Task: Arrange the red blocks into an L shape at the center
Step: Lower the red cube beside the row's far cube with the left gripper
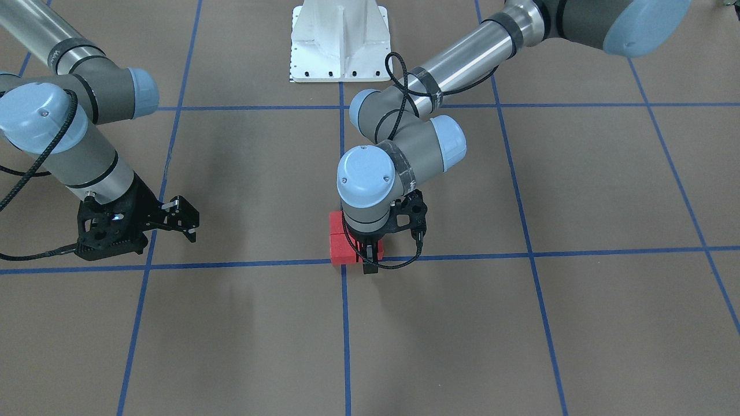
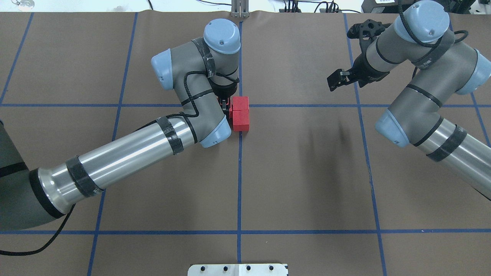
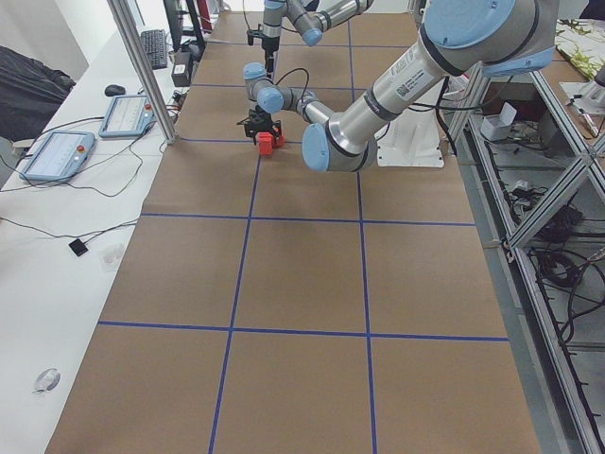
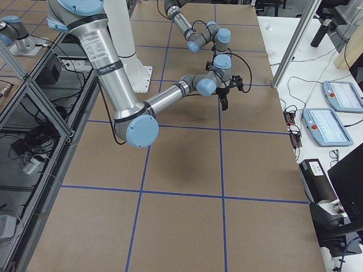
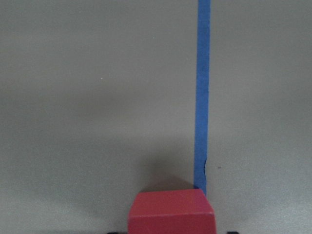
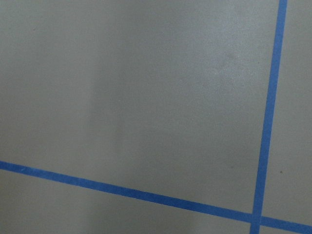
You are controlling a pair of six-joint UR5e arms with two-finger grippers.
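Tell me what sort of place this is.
Most likely a robotics lab or test cell. Two industrial robot arms work over a brown table gridded with blue tape, touchscreen teach pendants lie on the side bench, and aluminium framing stands alongside.

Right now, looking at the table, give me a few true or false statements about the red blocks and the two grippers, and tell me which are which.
1. Two red blocks lie touching each other on the brown surface. True.
2. The right gripper carries a red block. False: it is open and empty, well away from the blocks.
3. The left gripper is down at the third red block. True.
4. The red blocks are stacked in a tower. False: they lie side by side, none atop another.
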